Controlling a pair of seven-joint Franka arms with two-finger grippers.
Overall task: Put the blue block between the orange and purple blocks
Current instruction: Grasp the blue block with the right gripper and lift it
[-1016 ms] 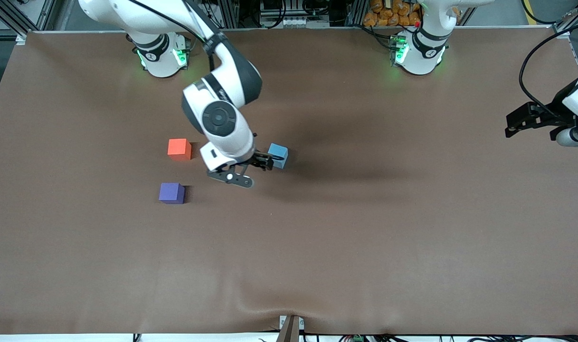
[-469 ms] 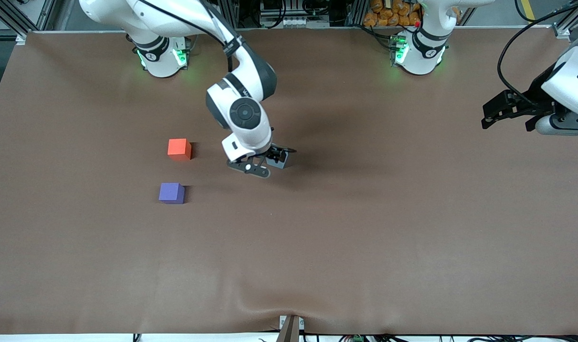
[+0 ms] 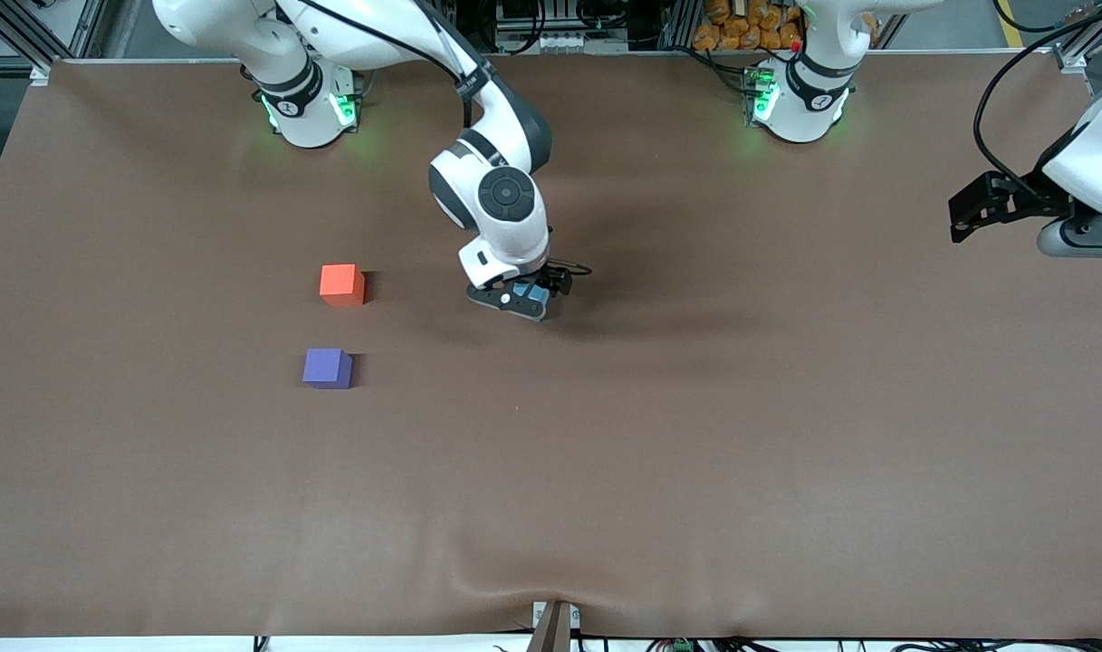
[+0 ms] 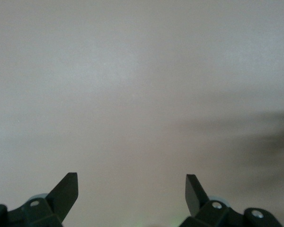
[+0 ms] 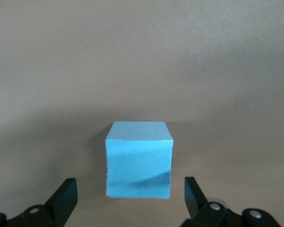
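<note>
Purple block (image 3: 327, 369) lies nearest the front camera, orange block (image 3: 341, 283) farther; between them, bare worktop (image 3: 605, 471). Right gripper (image 3: 522, 299), jaws open, descends toward the ungrasped blue block (image 5: 138, 159), toward the worktop's middle. Left gripper (image 3: 976, 210) waits, open. Grasp, transfer remain. No legible writing.
</note>
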